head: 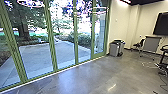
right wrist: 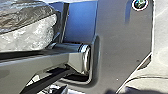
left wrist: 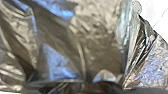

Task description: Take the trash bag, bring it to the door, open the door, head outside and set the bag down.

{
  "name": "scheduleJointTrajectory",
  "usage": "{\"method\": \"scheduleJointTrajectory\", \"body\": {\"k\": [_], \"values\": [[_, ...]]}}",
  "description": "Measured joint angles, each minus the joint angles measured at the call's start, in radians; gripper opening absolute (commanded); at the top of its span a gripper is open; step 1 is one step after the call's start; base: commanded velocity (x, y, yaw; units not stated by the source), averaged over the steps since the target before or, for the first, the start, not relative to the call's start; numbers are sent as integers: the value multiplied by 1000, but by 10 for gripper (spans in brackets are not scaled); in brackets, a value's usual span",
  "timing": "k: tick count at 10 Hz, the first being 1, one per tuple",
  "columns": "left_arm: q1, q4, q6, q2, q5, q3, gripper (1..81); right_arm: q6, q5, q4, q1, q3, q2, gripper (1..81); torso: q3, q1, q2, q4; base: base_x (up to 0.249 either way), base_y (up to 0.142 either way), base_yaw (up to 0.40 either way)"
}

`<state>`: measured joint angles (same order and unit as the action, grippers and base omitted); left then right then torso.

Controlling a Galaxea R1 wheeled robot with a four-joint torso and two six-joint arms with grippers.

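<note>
The trash bag, dark, shiny and crumpled, lies right up against the camera in the left wrist view, with bluish light on its folds. In the right wrist view a part of the bag shows beside the robot's own body, dark above and pale and wrinkled below. How the left gripper stands on the bag cannot be made out. Tall glass doors in green frames stand at the left and middle of the head view and look shut. Outside them lies a paved yard.
Grey bins stand against the wall just right of the glass. Farther right are a grey panel on legs, chairs, a dark wall screen and cables on the polished floor.
</note>
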<state>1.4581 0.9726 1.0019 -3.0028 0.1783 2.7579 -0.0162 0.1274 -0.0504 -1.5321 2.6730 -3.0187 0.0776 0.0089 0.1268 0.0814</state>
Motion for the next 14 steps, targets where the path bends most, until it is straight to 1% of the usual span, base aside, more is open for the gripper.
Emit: {"method": "scheduleJointTrajectory", "body": {"k": [1, 6, 14], "values": [[0, 0, 0, 0, 0, 0, 10, 0, 0, 0, 0, 0, 0, 811, 0, 0, 0, 0, 117, 0, 0], [-2, 0, 0, 0, -2, -2, 10, 0, 0, 0, 2, 4, 2, 811, 0, 0, 0, 0, 121, -64, 0], [0, 0, 0, 0, -2, -2, 10, 0, 0, 0, 0, 5, 0, 811, 0, -1, 0, 0, 137, 0, 0]]}}
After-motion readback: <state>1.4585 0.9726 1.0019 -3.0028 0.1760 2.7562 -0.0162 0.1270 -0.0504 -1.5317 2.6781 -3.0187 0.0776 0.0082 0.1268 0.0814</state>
